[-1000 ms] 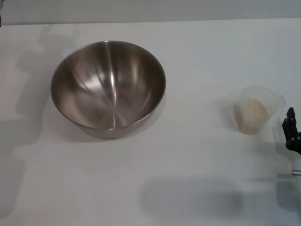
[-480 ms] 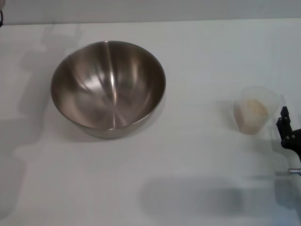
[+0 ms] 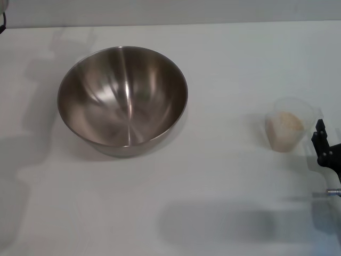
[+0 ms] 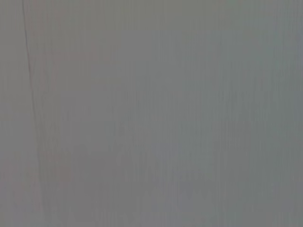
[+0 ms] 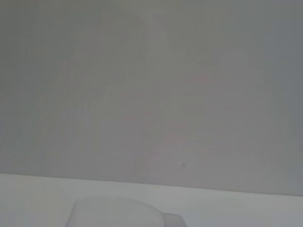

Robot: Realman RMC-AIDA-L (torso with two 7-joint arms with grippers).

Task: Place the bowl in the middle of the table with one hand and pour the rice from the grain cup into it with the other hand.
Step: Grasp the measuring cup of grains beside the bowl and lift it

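The steel bowl (image 3: 122,96) sits empty and upright on the white table (image 3: 224,69), left of the middle. At the right stands the translucent grain cup (image 3: 287,130), partly filled with pale rice (image 3: 285,124). My right gripper (image 3: 321,143) shows only as a black piece at the right edge, just right of the cup and close to its wall. The cup's rim (image 5: 118,210) appears low in the right wrist view. A sliver of my left gripper (image 3: 2,6) shows at the far left corner, well away from the bowl.
The table's far edge (image 3: 170,24) meets a grey wall. Arm shadows fall on the tabletop at the left and along the front. The left wrist view holds only a plain grey surface.
My right gripper has edged left, closer to the grain cup. The bowl and cup have stayed where they were.
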